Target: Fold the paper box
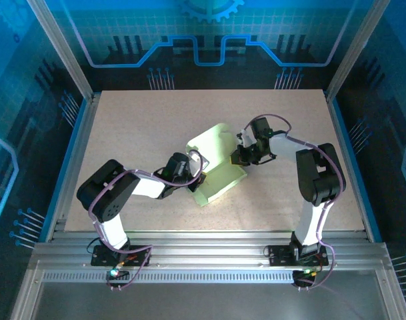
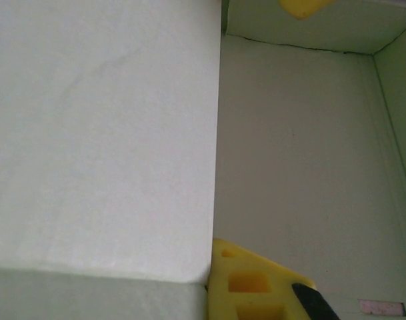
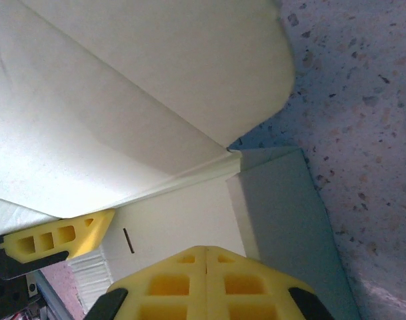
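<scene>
Sitting in the middle of the worktop (image 1: 143,120), the paper box (image 1: 221,177) lies right between the two arms. It is pale green and partly made: low walls are up, and a big flap (image 1: 209,141) stands at the far end. Its long way seems to run from near to far, a bit slanted.

The left gripper (image 1: 197,179) is at the box's left near side, touching the card. The right gripper (image 1: 237,159) is at the box's right side, closer to the far end. So the box is to the right of the left jaws and to the left of the right jaws. Both arms are about as near as each other.

The right jaws are pressed together, with a card wall just in front of them in the right wrist view. The left jaws are squeezed shut too. I cannot tell if either one pinches a bit of card.

The worktop is flat and speckled, so I think the thin card could slide when pushed. I think one arm must hold the box in place while the other folds. Bare worktop lies on every side, so there is room to move.
</scene>
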Action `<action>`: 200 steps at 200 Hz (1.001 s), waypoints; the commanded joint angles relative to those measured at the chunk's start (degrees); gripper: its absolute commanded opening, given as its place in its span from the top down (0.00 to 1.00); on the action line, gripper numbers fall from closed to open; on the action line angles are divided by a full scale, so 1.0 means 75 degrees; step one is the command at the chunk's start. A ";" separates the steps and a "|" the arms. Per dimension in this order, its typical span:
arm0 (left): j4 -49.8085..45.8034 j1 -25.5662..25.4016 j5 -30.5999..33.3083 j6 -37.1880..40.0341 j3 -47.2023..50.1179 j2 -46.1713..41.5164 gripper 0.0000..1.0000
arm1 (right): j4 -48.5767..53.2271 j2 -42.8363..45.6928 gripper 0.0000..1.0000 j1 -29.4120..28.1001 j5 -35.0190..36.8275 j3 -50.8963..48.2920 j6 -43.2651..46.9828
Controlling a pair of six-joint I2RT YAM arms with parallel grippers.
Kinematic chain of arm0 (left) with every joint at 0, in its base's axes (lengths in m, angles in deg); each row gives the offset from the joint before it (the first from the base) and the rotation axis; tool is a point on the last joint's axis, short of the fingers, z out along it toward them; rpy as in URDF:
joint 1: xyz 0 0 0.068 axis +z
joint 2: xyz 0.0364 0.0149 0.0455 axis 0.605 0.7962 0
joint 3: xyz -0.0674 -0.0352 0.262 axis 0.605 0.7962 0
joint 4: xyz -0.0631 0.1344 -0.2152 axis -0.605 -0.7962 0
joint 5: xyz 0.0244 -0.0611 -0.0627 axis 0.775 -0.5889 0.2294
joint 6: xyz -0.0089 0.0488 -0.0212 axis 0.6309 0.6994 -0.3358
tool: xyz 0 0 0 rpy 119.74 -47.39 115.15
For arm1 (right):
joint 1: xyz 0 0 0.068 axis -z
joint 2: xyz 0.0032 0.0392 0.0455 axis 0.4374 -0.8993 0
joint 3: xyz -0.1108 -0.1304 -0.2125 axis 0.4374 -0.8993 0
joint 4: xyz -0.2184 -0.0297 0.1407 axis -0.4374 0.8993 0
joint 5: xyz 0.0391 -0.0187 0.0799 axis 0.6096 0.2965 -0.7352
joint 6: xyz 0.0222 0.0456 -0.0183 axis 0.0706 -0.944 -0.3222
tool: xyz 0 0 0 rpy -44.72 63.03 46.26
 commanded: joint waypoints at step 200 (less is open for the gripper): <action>-0.0885 -0.0043 0.0123 0.0115 0.0178 0.0124 0.91 | 0.1059 0.0194 0.80 -0.1634 0.4774 0.0483 0.1860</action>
